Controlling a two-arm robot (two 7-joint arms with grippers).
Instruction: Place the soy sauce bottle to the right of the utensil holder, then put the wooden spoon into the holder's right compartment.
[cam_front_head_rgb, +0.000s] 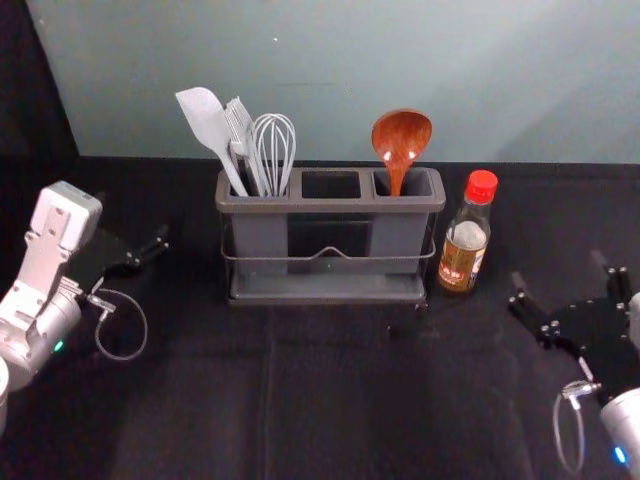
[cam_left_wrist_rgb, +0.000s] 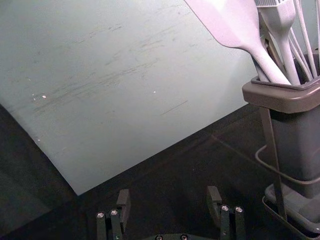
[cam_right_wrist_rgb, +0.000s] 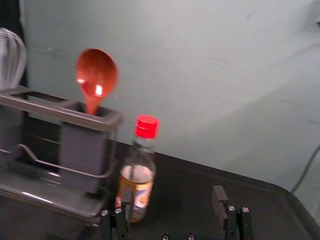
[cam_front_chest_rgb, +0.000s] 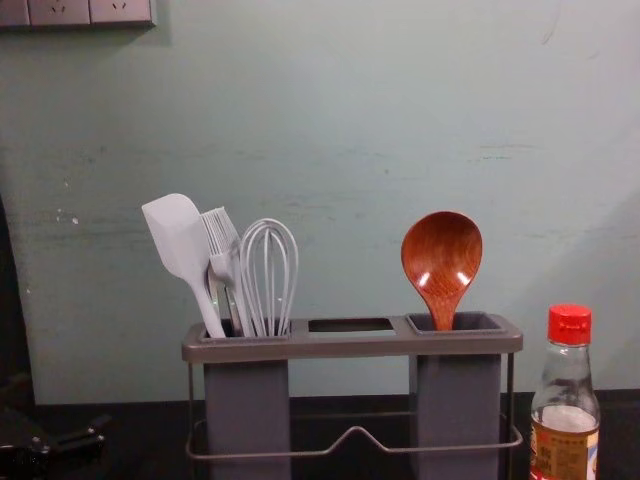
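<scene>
The greatest thing is the pale grey-green wall (cam_front_head_rgb: 330, 60), which stands behind the utensil holder, and then comes the black table (cam_front_head_rgb: 330, 400) under this holder. The utensil holder (cam_front_head_rgb: 330, 205) itself is dark grey, it stands upright, and it has a thin wire rail along its front. My left gripper (cam_front_head_rgb: 142, 250) is at the left of the holder, apart from it; its two fingers are wide open and they have hold of nothing. My right gripper (cam_front_head_rgb: 557, 268) is to the right of the holder and more to the front, beyond the bottle; its fingers are also wide apart, and nothing is held between them. The soy sauce bottle (cam_front_head_rgb: 465, 250), with its red cap and its yellowish label, stands upright on the table, just beside the right end of the holder. The white spatula (cam_front_chest_rgb: 180, 240) leans out of the left compartment of the holder, with its blade up. The wooden spoon (cam_front_chest_rgb: 441, 262), reddish brown and shiny, is in the right compartment of the holder, bowl up and handle inside. The whisk (cam_front_chest_rgb: 270, 270) stands in the left compartment too, and the small white brush (cam_front_chest_rgb: 222, 240) is there between spatula and whisk.
</scene>
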